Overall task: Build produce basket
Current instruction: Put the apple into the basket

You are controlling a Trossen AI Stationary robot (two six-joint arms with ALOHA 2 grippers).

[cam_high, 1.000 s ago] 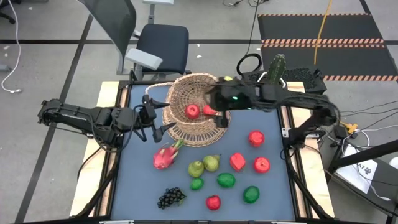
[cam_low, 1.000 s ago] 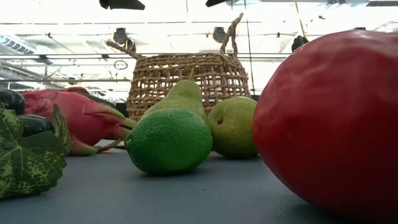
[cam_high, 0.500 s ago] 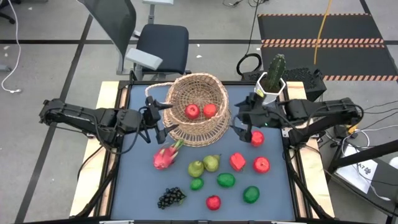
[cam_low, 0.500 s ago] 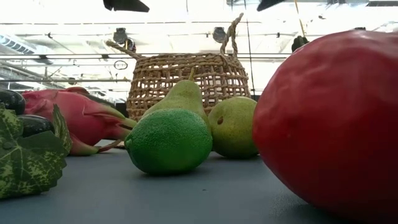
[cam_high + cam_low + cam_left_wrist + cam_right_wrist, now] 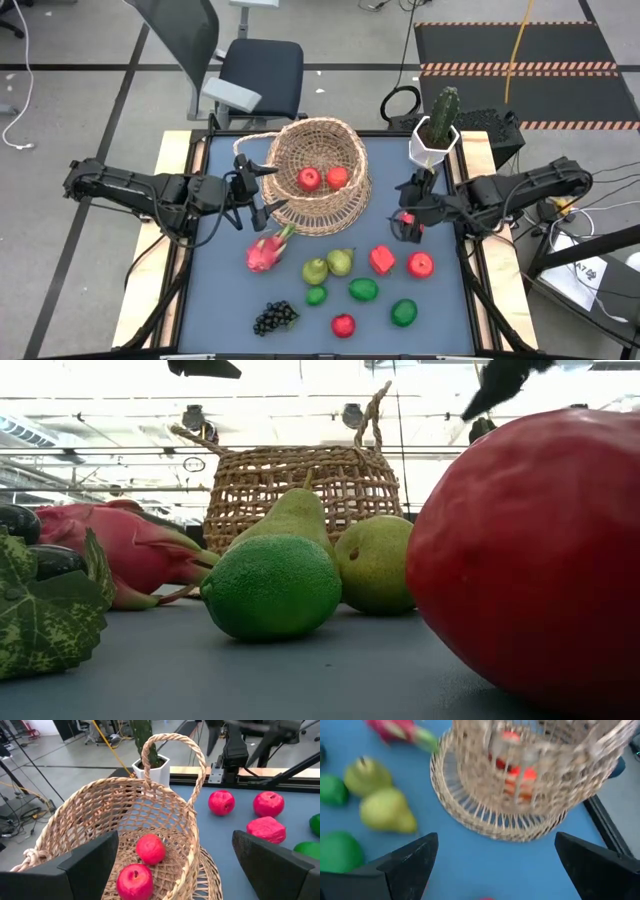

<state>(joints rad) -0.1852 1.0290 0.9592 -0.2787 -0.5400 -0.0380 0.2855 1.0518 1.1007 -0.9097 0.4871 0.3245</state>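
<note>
While the high view lays out the whole tabletop [image 5: 225, 300], we see in the left wrist view how the left tool [image 5: 175, 865] stands: fingers [image 5: 85, 865] spread wide, empty, the basket [image 5: 115, 820] right ahead of it with 2 red apples [image 5: 150, 849] inside. From above, that left tool [image 5: 258, 200] sits at the basket's [image 5: 318, 175] rim.

Over by the right edge, the right tool [image 5: 405, 222] hovers wide open and holds nothing, above a red fruit [image 5: 408, 217] it partly hides. Its wrist view shows the basket [image 5: 530, 775] ahead beyond its fingers [image 5: 407, 860], and 2 pears [image 5: 387, 810] off to one side.

From the low view we get what no other view gives: the basket's [image 5: 300, 490] woven wall behind a lime [image 5: 272, 586].

Counting outside the basket from above: 1 dragon fruit [image 5: 265, 251], 2 pears [image 5: 328, 266], 3 green rounds [image 5: 363, 290], 4 red fruits [image 5: 420, 265], 1 grape bunch [image 5: 274, 318]. A white pot with 1 cactus [image 5: 436, 130] stands behind the right tool.
</note>
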